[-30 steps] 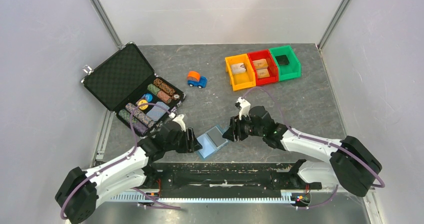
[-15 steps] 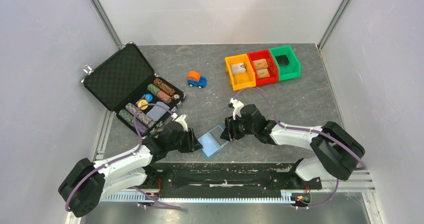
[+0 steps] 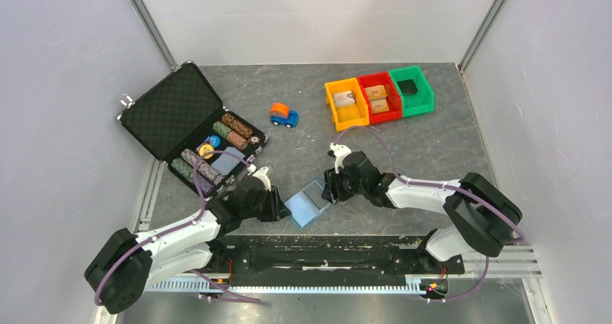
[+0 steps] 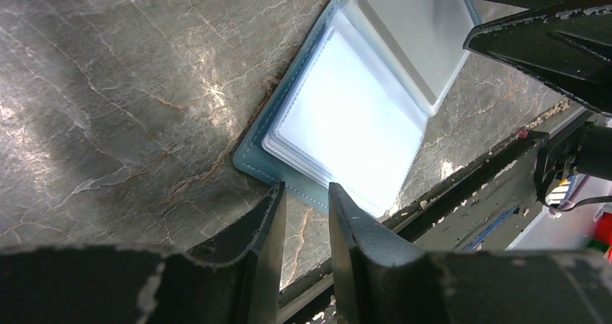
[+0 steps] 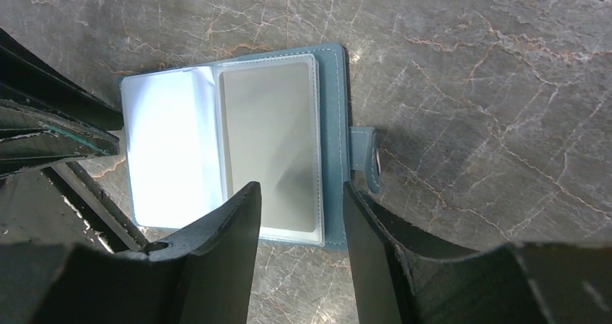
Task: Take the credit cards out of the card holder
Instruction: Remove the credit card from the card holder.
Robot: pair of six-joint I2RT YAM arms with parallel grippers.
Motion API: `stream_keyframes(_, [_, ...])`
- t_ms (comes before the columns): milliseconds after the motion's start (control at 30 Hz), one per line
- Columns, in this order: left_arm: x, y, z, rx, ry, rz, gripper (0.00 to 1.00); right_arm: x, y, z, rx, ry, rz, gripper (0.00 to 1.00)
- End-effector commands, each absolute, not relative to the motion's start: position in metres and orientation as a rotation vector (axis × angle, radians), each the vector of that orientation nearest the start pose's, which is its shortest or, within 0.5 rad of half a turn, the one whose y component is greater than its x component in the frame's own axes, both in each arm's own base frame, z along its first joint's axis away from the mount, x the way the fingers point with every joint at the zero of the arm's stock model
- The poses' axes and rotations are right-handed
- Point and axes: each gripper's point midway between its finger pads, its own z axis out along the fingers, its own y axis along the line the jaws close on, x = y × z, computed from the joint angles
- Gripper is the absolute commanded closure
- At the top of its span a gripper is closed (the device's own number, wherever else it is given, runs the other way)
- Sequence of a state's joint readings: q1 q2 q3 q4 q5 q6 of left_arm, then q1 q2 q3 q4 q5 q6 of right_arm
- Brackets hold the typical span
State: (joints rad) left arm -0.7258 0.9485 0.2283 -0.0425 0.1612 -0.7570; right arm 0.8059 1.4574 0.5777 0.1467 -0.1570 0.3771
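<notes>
My left gripper (image 4: pixel 307 210) sits low on the table (image 3: pixel 404 151) at the left rim of the card holder (image 3: pixel 309 203). Its fingers stand a narrow slit apart with the stitched blue edge right at their tips. The slit shows bare table, so I read this hand as open and holding nothing.

The card holder lies flat and spread open near the table's near edge, between my two hands. Its left page is washed out white by glare. Its right page shows a greyish-tan credit card (image 5: pixel 267 147) inside a clear sleeve, and the closing tab (image 5: pixel 366 158) sticks out to the right.

My right gripper (image 5: pixel 299 216) hovers over that right page, fingers apart and empty.

I judge the holder light and floppy, likely to skate on this smooth top unless its cover is pinned. The sleeves look slick and soft, the card thin and stiff. I would take the card by whatever edge shows at the sleeve's mouth, though I cannot tell which side that is.
</notes>
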Motion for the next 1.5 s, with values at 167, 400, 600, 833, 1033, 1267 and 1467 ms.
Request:
stream_keyframes(167, [0.151, -0.211, 0.031, 0.071, 2.470, -0.901, 0.66, 0.212, 0.303, 0.040, -0.637, 2.303, 0.825, 0.58])
stream_keyframes(400, [0.152, -0.210, 0.031, 0.065, 2.466, -0.894, 0.68, 0.210, 0.308, 0.051, -0.658, 2.276, 0.841, 0.66])
stream_keyframes(600, [0.153, -0.211, 0.033, 0.064, 2.462, -0.898, 0.69, 0.205, 0.311, 0.064, -0.671, 2.239, 0.885, 0.64])
stream_keyframes(833, [0.153, -0.211, 0.033, 0.063, 2.463, -0.900, 0.70, 0.205, 0.308, 0.074, -0.663, 2.211, 0.879, 0.65])
stream_keyframes(1033, [0.152, -0.211, 0.032, 0.063, 2.467, -0.902, 0.70, 0.204, 0.309, 0.080, -0.691, 2.192, 0.890, 0.70])
stream_keyframes(1267, [0.155, -0.213, 0.036, 0.057, 2.456, -0.910, 0.70, 0.197, 0.315, 0.087, -0.710, 2.155, 0.959, 0.81])
stream_keyframes(1467, [0.155, -0.214, 0.037, 0.058, 2.456, -0.915, 0.70, 0.192, 0.317, 0.087, -0.731, 2.160, 0.996, 0.67])
